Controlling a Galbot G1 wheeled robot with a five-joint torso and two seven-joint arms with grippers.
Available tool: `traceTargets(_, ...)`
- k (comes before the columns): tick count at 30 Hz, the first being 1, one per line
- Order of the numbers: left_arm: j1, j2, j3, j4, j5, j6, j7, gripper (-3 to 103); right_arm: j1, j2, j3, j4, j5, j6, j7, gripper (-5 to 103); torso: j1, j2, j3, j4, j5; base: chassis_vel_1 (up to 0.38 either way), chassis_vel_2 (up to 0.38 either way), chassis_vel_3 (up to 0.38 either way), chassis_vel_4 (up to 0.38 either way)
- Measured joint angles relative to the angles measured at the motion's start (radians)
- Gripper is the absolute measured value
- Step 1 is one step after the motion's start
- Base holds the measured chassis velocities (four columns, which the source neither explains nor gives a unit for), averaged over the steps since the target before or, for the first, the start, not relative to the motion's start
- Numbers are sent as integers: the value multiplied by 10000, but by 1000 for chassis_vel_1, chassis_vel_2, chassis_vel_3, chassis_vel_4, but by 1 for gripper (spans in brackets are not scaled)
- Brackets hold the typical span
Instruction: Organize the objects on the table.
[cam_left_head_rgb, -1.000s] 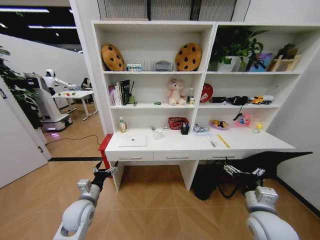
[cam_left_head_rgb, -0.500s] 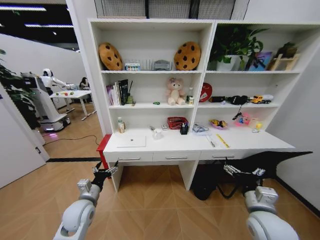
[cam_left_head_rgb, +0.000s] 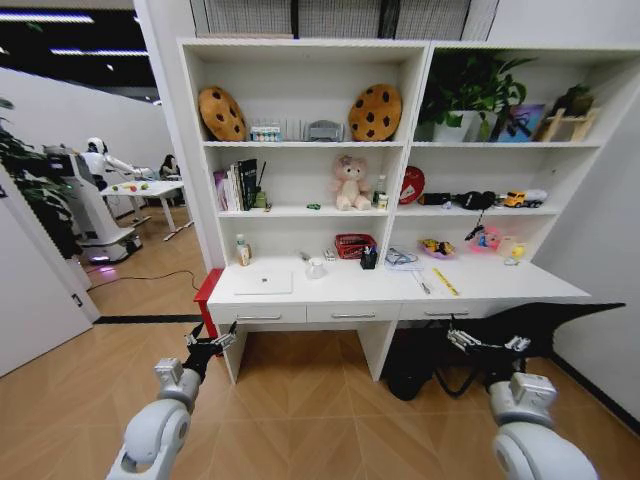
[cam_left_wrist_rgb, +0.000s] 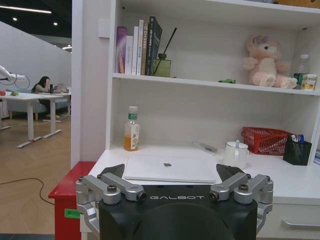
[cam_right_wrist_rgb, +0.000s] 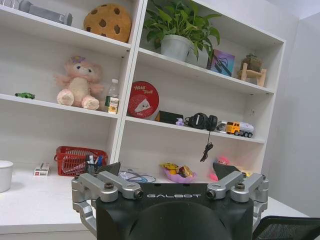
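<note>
head view: i hold both arms low, left gripper (cam_left_head_rgb: 210, 345) and right gripper (cam_left_head_rgb: 488, 343) spread wide and empty, well short of the desk (cam_left_head_rgb: 330, 290).

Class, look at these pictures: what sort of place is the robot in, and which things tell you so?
Probably a study corner inside an open office or lab: a white desk with a laptop, shelves holding books, and another robot beside work tables behind.

Robotics lab or open office with mock study corner. Evidence: white desk (cam_left_head_rgb: 400, 285) with shelf unit (cam_left_head_rgb: 300, 100), wood-pattern floor (cam_left_head_rgb: 300, 400), second robot (cam_left_head_rgb: 95, 200) at worktable (cam_left_head_rgb: 150, 188) behind partition.
</note>
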Motion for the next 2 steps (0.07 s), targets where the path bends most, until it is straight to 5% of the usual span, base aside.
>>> traceTargets(2, 0, 0, 0, 0, 0, 0, 0, 100, 0, 0, 0, 0, 0, 0, 0, 100, 0, 0, 0, 0, 0, 0, 0, 0, 0)
